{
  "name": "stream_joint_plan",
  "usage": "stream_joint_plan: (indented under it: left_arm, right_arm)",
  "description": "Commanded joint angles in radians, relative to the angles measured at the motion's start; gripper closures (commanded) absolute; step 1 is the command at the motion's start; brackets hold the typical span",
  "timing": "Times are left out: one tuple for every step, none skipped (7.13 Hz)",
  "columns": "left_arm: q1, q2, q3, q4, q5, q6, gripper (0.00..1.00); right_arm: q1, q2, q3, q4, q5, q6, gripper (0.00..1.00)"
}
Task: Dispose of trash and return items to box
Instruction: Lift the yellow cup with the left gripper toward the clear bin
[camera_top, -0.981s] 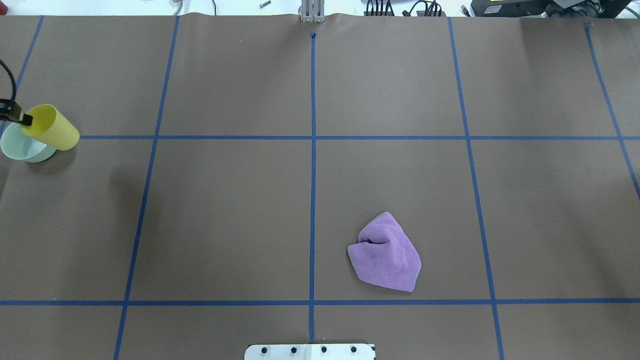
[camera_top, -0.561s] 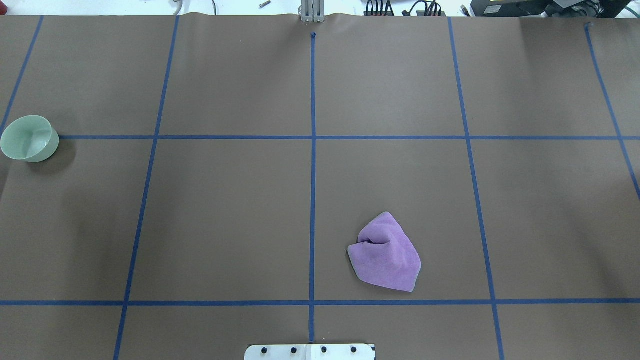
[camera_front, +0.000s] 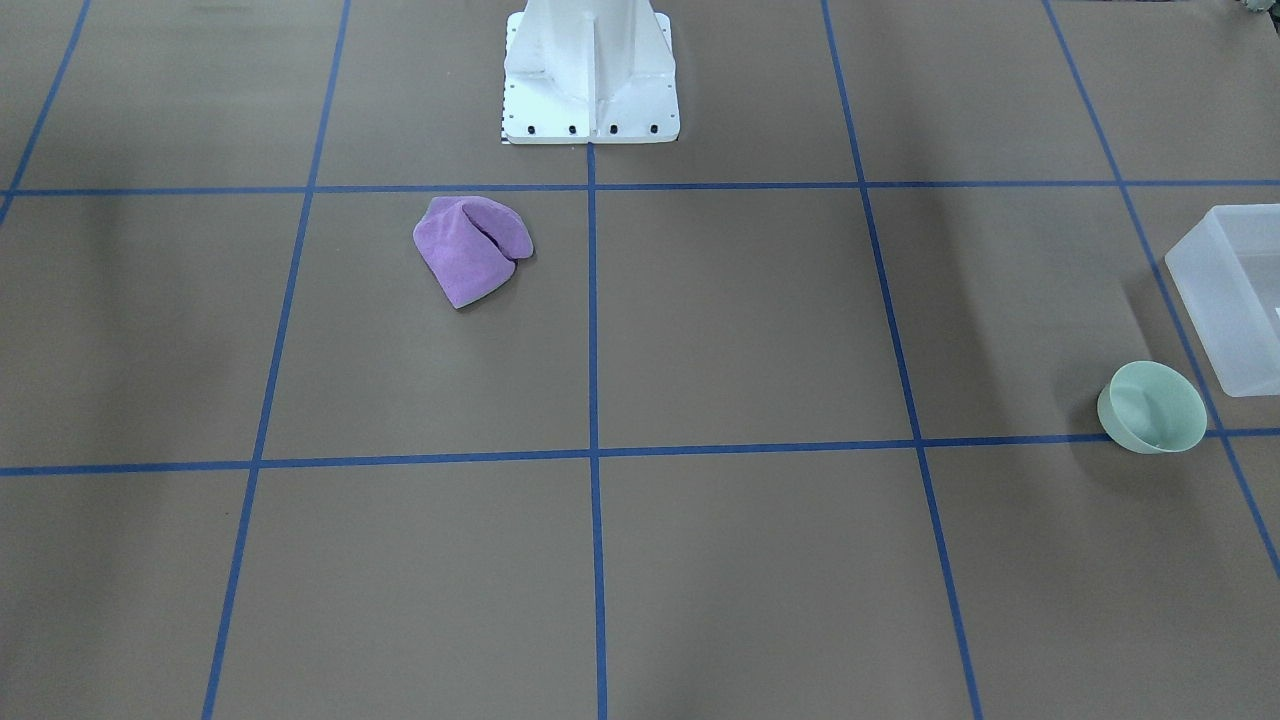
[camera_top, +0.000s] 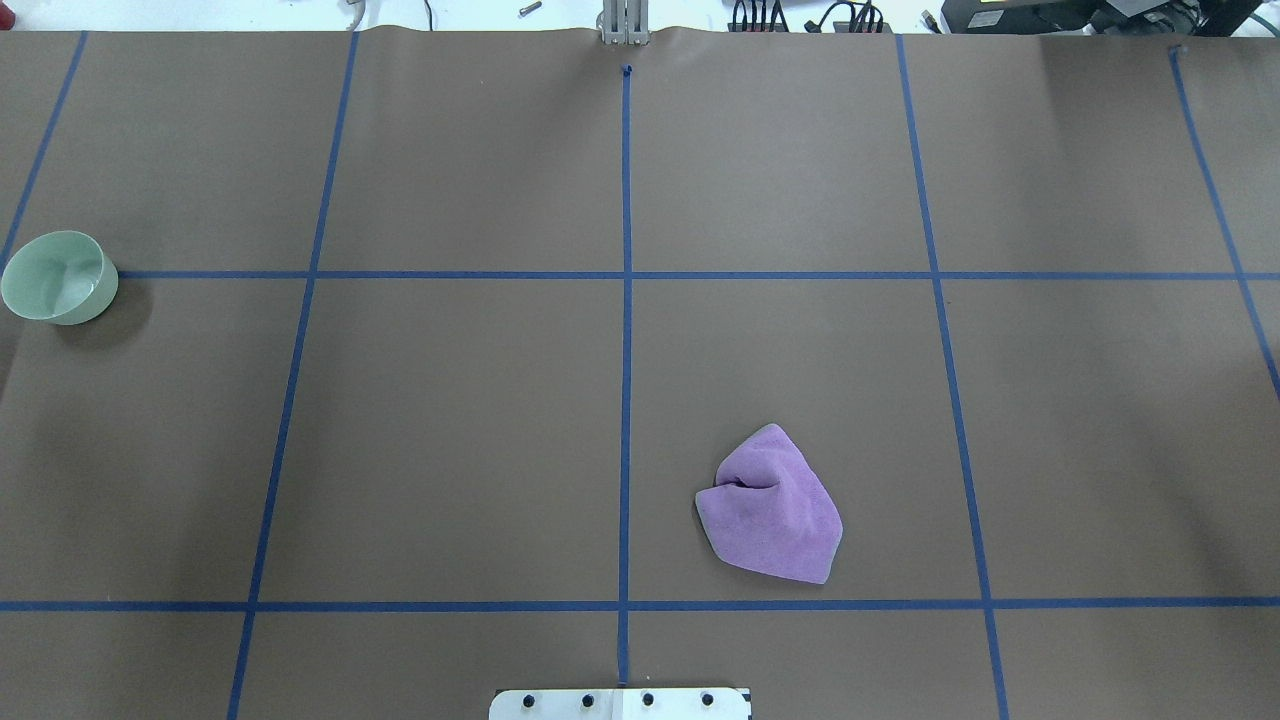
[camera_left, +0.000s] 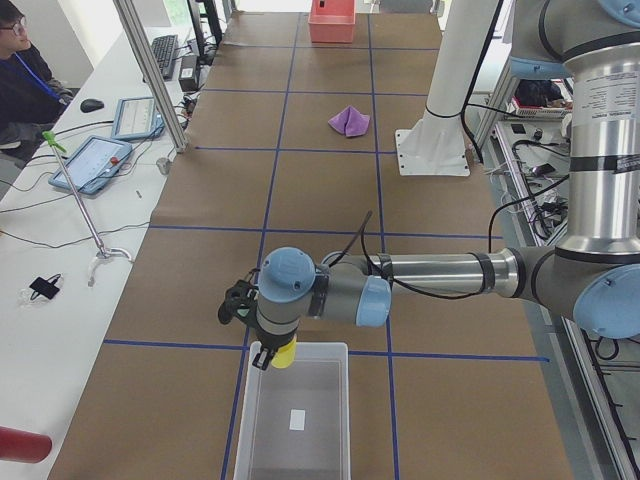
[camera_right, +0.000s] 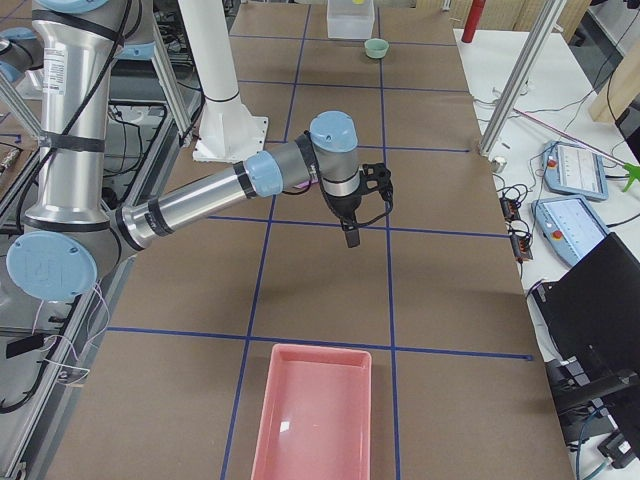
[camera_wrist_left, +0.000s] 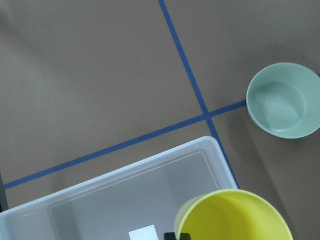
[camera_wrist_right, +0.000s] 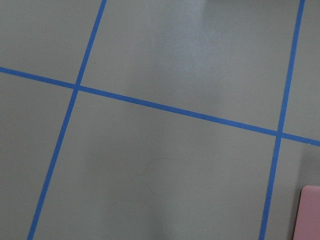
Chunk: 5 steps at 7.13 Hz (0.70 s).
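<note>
Yellow cup (camera_wrist_left: 235, 216) above the bin (camera_wrist_left: 100, 205)'s corner
Left gripper (camera_left: 268, 357) clasps it; mint-green bowl (camera_wrist_left: 284, 100) sits apart outside that corner; right gripper (camera_right: 350, 235): empty, open or closed cannot tell.

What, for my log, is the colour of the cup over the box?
Yellow; the cup shows best in the left wrist-mounted view.

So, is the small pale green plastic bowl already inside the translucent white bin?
No, it is outside. The small pale green plastic bowl stands upright on the brown table, apart from the translucent white plastic bin.
</note>
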Motion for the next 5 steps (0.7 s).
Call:
stream_joint_plan:
  left_arm:
    - [-0.009,0.048,0.15,-0.253,0.0,-0.071,1.0]
    - [-0.006,0.059,0.225,-0.377,-0.002,-0.118,1.0]
    - [-0.005,0.061,0.264,-0.416,-0.011,-0.127,1.0]
    - [-0.005,0.071,0.268,-0.418,-0.049,-0.158,1.0]
    - [-0.002,0.074,0.275,-0.421,-0.069,-0.17,1.0]
  right_arm:
    - [-0.002,0.001,0.0,0.001,-0.002,0.0,0.0]
    - [-0.002,0.001,0.0,0.001,-0.002,-0.002,0.0]
    - [-0.002,0.001,0.0,0.001,-0.002,-0.002,0.0]
    - [-0.002,0.001,0.001,0.001,-0.005,-0.002,0.0]
    - [-0.002,0.001,0.001,0.001,-0.005,-0.002,0.0]
